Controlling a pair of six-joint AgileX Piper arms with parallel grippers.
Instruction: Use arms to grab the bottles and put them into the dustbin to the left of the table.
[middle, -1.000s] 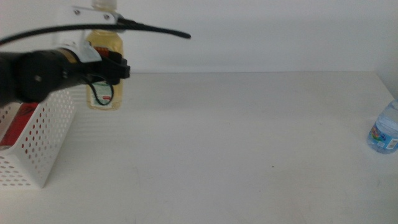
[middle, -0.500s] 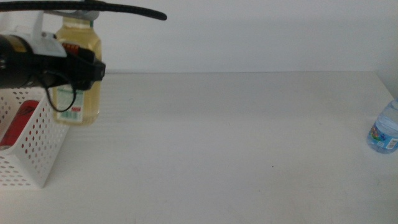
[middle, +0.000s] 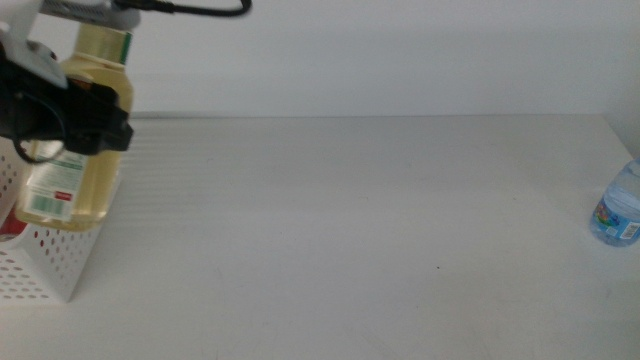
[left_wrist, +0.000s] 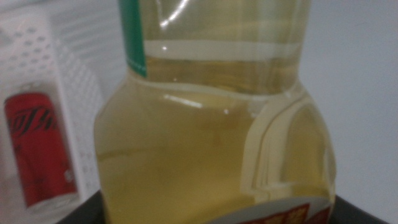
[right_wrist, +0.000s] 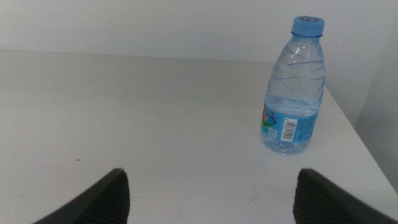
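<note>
Counter: plain white flat counter (middle: 360, 220) under a pale wall, wide and mostly bare.
Left claw: black left claw (middle: 95, 120) at the far left of the middle view, clamped around the yellow-liquid bottle.
Yellow-liquid bottle: large clear plastic bottle of yellow liquid (middle: 75, 170) with a red-white label low on its body, held tilted off the counter, over the near right corner of the basket; in the left wrist view it fills most of the picture (left_wrist: 217, 143).
Basket: white rectangular plastic basket with round holes in its sides (middle: 50, 260), at the counter's left edge.
Can: slim red cola can (left_wrist: 40, 149) lying inside the basket.
Right claw: right claw (right_wrist: 208, 193) waits low over the counter, jaws spread wide, holding nothing.
Water bottle: small clear blue-capped water bottle (right_wrist: 295, 87) stands upright near the counter's right edge, well apart from the basket (middle: 620, 205).
</note>
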